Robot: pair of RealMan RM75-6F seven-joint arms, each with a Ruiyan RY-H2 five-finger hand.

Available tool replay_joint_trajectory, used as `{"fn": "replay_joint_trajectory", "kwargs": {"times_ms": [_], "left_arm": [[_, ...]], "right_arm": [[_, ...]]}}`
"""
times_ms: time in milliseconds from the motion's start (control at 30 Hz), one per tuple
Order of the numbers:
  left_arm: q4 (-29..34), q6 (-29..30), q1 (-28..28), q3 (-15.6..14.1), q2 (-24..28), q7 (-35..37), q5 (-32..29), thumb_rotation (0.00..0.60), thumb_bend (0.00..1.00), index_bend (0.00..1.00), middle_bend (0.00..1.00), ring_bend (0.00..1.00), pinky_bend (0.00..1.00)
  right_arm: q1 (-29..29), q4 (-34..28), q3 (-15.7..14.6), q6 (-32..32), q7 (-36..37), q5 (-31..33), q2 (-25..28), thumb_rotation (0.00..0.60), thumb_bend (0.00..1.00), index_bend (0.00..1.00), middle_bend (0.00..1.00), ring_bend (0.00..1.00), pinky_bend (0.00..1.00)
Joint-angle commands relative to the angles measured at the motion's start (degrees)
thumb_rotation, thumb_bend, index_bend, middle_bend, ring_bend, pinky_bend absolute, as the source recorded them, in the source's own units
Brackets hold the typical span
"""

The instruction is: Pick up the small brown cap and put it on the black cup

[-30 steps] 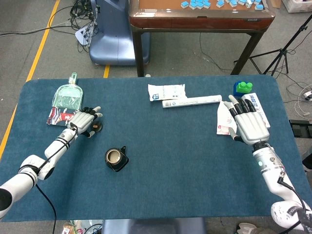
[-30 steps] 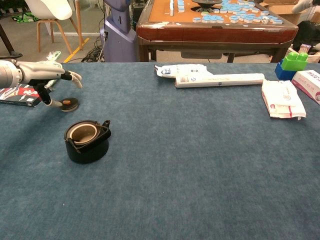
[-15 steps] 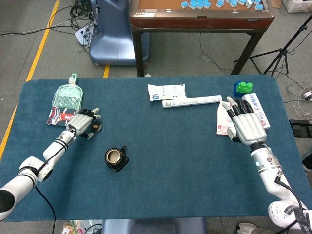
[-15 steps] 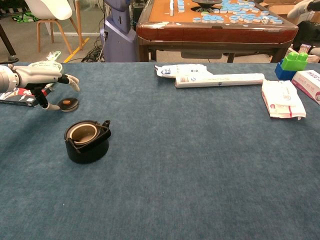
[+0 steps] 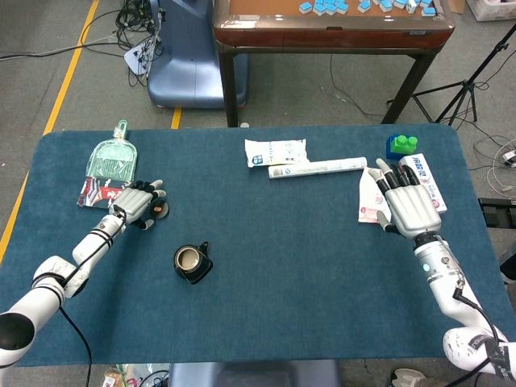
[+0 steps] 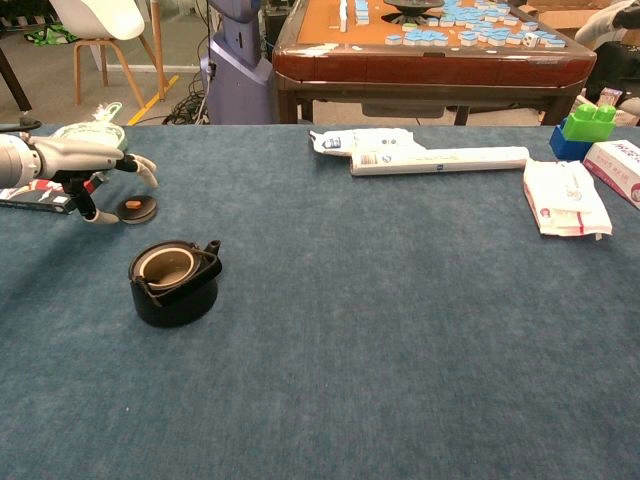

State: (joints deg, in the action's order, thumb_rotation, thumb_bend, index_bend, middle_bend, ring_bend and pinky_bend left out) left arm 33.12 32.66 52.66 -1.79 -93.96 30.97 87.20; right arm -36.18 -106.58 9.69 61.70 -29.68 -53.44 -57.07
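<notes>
My table has a dark blue cloth. On it near my left side: a black cup standing open, and a small brown cap flat just beyond it, apart from the cup. Far left edge: a green scoop lying on a flat printed packet. Far middle: a white pouch with a white tube just in front. Far right: a wipes pack, a white box beside it, and a blue-green block behind them.
</notes>
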Motion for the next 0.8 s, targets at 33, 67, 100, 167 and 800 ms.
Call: {"fn": "replay_joint_trajectory", "kwargs": {"times_ms": [33,67,100,167,800], "left_arm": [[-1.00,-0.08,0.08,-0.53,-0.53,1.15,0.53,0.600,0.32,0.17,0.00,0.00,0.00],[-1.24,-0.03,0.08,-0.67,-0.61,1.46,0.68,0.600,0.32,0.18,0.00,0.00,0.00],[-1.50,0.05,0.06,-0.87,-0.69,1.85,0.87,0.600,0.32,0.18,0.00,0.00,0.00],[-1.91,0.14,0.03,-1.14,-0.78,2.45,1.12,0.600,0.32,0.18,0.00,0.00,0.00],[-4.07,0.00,0.15,-2.20,-1.81,5.01,1.91,0.600,0.32,0.22,0.00,0.00,0.00]], "right_arm": [[-0.21,0.20,0.01,-0.23,0.04,0.13,-0.11,0.600,0.42,0.01,0.00,0.00,0.00],[-0.30,0.29,0.00,-0.32,0.03,0.15,-0.17,0.600,0.42,0.01,0.00,0.00,0.00],[-0.40,0.42,-0.04,-0.42,-0.01,0.15,-0.26,0.600,0.42,0.01,0.00,0.00,0.00],[-0.56,0.65,-0.10,-0.60,-0.01,0.18,-0.43,0.600,0.42,0.01,0.00,0.00,0.00],[-1.20,1.70,-0.58,-1.21,0.19,0.45,-0.74,0.600,0.42,0.01,0.00,0.00,0.00]]}}
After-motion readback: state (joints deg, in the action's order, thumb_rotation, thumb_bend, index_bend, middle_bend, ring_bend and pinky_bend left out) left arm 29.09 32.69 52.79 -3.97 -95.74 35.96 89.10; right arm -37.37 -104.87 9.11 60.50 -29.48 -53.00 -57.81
